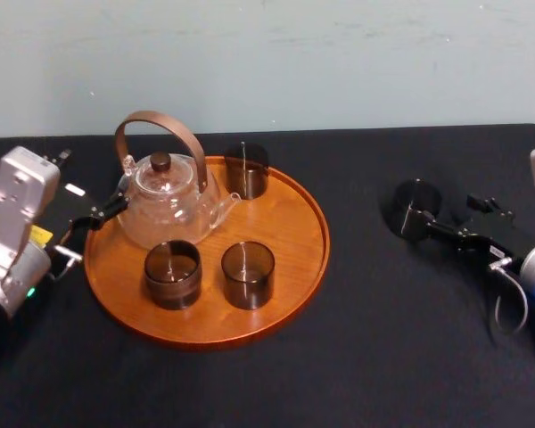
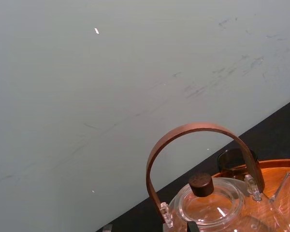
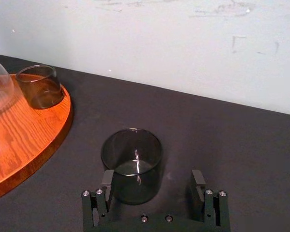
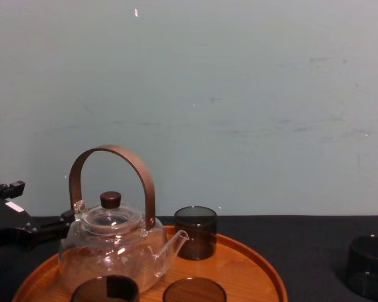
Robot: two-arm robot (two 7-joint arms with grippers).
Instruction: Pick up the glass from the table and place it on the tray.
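The left gripper (image 1: 102, 214) sits parked at the rim of the tray (image 1: 285, 223), beside the teapot (image 1: 169, 201); it is released. The glass (image 3: 132, 162) stands on the table (image 3: 241, 145), partly inside the released right gripper (image 3: 152, 180), crowding one finger (image 3: 108, 180). Centre it, advance, clench gently.

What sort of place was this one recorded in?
Probably a lab or test bench staged as a tea setting: a black table against a bare pale wall, with a glass teapot on a round wooden tray.
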